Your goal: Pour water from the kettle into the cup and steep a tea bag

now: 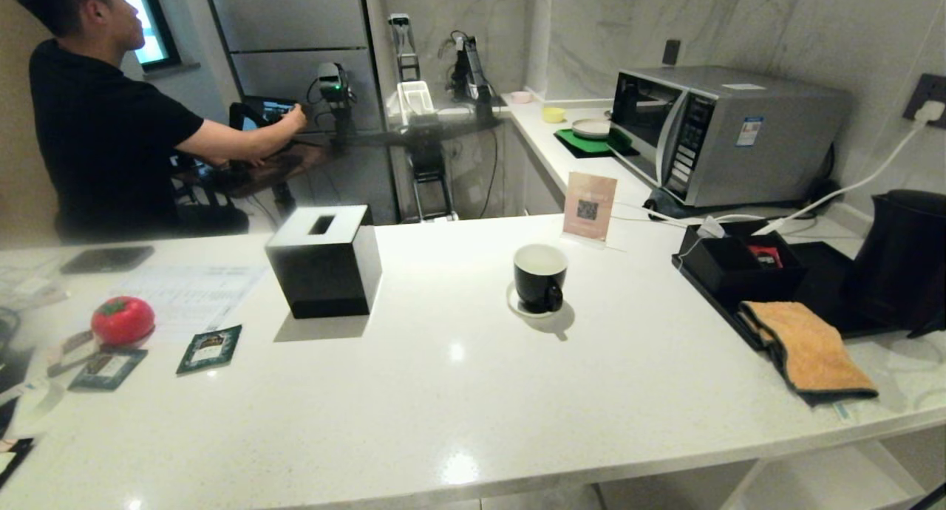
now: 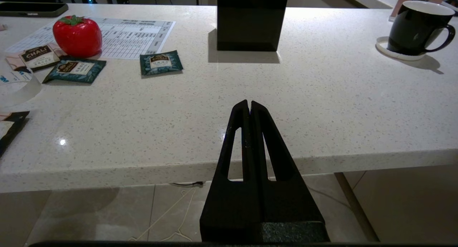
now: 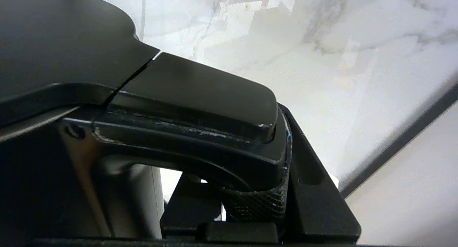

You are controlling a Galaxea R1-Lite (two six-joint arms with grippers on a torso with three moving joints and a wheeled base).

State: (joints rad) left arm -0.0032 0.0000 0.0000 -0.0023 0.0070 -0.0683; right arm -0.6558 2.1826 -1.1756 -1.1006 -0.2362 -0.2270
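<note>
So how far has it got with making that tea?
Early days. The right end effector is closed around the handle of the kettle, which stands at the counter's right end on a black tray. The cup on its saucer looks empty, and the tea bags lie untouched. The left end effector hangs shut before the counter. Pouring and steeping remain.

"CHALI" on white sachet (image 2: 39,56); other sachets', sheet's print unreadable
</note>
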